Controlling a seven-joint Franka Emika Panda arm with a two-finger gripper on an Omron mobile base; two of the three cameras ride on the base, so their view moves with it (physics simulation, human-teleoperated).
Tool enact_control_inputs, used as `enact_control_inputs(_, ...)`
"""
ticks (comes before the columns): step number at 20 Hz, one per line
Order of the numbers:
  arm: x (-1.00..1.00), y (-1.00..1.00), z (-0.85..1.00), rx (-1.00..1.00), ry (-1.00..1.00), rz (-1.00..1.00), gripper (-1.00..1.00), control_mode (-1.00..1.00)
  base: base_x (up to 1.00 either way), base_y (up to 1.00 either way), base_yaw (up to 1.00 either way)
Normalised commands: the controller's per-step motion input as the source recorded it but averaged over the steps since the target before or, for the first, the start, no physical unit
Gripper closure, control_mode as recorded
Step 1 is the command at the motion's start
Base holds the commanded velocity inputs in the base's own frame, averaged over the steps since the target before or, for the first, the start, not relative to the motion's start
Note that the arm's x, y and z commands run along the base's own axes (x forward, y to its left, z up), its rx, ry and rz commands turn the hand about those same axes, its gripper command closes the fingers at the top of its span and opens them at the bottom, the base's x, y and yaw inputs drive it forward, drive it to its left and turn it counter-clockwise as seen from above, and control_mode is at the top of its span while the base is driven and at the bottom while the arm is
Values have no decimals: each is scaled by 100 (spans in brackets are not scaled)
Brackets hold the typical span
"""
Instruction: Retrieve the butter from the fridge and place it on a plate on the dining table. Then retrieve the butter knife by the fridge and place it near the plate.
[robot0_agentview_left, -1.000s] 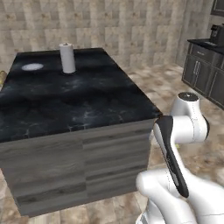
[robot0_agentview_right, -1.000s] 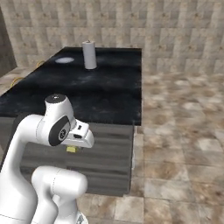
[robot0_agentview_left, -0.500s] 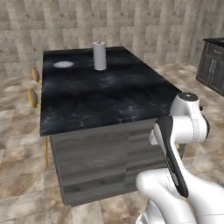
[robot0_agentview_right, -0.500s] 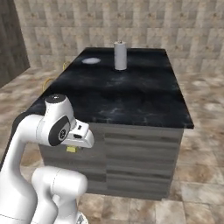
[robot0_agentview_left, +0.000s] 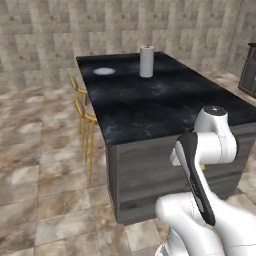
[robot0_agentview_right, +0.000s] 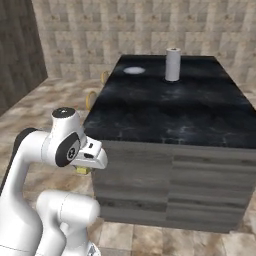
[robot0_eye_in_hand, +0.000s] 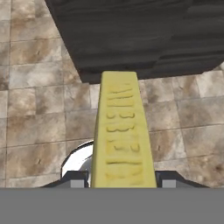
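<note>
Left base view: tiled kitchen floor is being shown around the dining table (robot0_agentview_left: 165, 107); the plate (robot0_agentview_left: 104, 71) is lying at its far end, well apart from a paper towel roll (robot0_agentview_left: 146, 61).
Right base view: the butter (robot0_agentview_right: 82, 170) is being glimpsed under the hand, beside the table's grey base.
Hand view: the butter is being pinched between the fingers of the gripper (robot0_eye_in_hand: 123, 178), above floor tiles.
</note>
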Motion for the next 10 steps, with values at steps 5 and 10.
enact_control_inputs(5,0,0,0,0,0,0,100,100,0,100,-16)
enact_control_inputs(10,0,0,0,0,0,0,100,100,0,100,-30)
